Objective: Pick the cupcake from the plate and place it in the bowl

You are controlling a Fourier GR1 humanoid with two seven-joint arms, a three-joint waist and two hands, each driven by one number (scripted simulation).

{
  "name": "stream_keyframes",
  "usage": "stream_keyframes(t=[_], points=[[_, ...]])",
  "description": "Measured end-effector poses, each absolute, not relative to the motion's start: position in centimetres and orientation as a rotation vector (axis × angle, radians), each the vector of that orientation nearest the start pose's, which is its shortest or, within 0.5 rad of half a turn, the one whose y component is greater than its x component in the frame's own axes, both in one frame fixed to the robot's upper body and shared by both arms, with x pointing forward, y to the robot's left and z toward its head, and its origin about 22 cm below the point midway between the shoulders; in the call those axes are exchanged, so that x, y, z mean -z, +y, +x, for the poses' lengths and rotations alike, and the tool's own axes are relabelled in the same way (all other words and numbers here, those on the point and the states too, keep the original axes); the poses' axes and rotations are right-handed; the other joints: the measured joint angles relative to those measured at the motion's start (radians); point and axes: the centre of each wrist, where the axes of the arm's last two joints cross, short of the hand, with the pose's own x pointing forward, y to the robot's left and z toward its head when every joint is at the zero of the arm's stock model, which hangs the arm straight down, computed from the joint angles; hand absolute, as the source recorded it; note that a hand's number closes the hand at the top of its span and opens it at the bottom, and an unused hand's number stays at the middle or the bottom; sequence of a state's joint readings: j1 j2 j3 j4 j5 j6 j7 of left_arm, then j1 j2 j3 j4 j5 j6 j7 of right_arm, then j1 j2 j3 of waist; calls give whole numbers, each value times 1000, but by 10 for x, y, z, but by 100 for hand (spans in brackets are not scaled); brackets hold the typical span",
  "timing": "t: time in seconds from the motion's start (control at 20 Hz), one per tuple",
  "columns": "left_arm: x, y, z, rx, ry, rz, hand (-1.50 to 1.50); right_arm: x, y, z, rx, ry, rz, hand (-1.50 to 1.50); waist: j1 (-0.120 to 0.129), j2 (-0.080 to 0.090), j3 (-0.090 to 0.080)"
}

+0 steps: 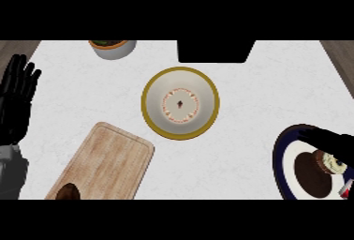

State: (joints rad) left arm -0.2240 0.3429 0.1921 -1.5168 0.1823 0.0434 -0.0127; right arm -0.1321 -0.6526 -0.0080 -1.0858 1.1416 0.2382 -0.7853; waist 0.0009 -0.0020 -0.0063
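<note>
Head view: bowl [180, 104] is sitting mid-desk [256, 93]. Plate [279, 161] is lying lower right of the bowl, and the cupcake [333, 164] is sitting on it, on the side away from the bowl. Right hand [332, 142] is hanging over the plate right at the cupcake; can't tell open or closed, nor contact. Left hand [17, 101] is resting open, fingers up, far left of the bowl. Cutting board [104, 161] is lying lower left of the bowl.

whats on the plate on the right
A cupcake sits on the plate, toward its right side. The right hand is over it, covering the cupcake's far edge and part of the plate's rim; contact cannot be seen.
</note>
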Motion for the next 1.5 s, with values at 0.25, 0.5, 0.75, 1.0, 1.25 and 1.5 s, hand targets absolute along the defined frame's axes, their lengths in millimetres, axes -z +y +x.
stream_keyframes(t=[0.25,0.5,0.75,1.0,1.25,1.5], points=[[-85,329,292,-23,-1787,231,0,-6,-428,265,-1754,-1241,-469,150,2,1,3],[-84,326,299,-27,-1789,242,0,-3,-428,266,-1763,-1307,-483,150,0,1,4],[-87,316,303,-3,-1807,200,0,-27,-427,312,-1737,-1303,-549,150,41,15,8],[-94,299,311,44,-1840,138,0,-73,-434,354,-1684,-1268,-651,150,116,43,13],[-100,292,317,53,-1851,120,0,-103,-441,373,-1637,-1315,-729,150,133,52,15],[-97,292,318,47,-1848,126,0,-134,-448,386,-1558,-1432,-809,150,123,51,15]])
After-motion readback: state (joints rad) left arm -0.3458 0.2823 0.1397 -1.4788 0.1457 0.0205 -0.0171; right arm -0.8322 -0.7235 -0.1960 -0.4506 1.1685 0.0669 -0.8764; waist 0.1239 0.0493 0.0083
